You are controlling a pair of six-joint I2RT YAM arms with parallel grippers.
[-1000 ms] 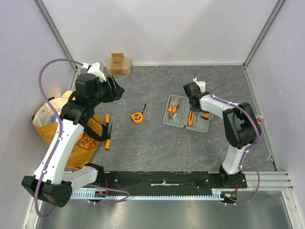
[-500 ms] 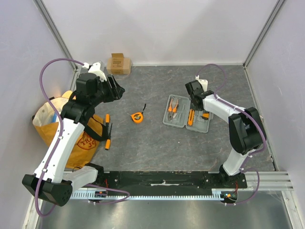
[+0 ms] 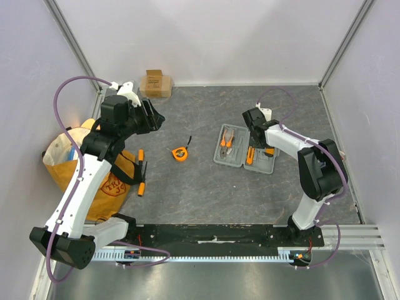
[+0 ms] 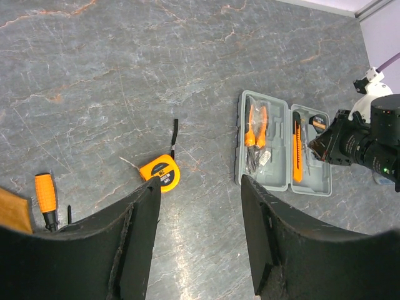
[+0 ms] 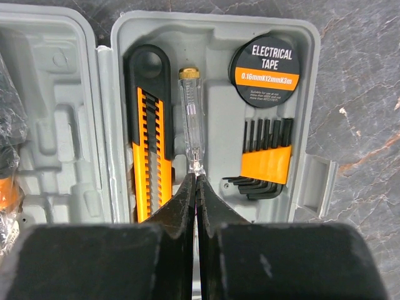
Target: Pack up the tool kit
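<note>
The grey tool kit case (image 3: pixel 240 164) lies open right of centre; it also shows in the left wrist view (image 4: pixel 275 184) and the right wrist view (image 5: pixel 219 44). It holds pliers (image 3: pixel 227 140), an orange-and-black utility knife (image 5: pixel 150 144), electrical tape (image 5: pixel 264 62) and hex keys (image 5: pixel 265 159). My right gripper (image 5: pixel 196 178) is over the case's right half, shut on the thin tip of a clear tester screwdriver (image 5: pixel 191 119) lying in its slot. An orange tape measure (image 3: pixel 180 153) sits at mid-table. My left gripper (image 4: pixel 200 187) is open and empty, held high above the table's left side.
Two orange-handled screwdrivers (image 3: pixel 141 155) (image 3: pixel 141 185) lie beside a yellow-orange bag (image 3: pixel 69 162) at the left edge. A small brown cardboard box (image 3: pixel 156 82) stands at the back wall. White walls enclose the table on three sides.
The right arm's elbow has shifted slightly outward while its gripper stays over the case's right half. The left arm has not moved.
</note>
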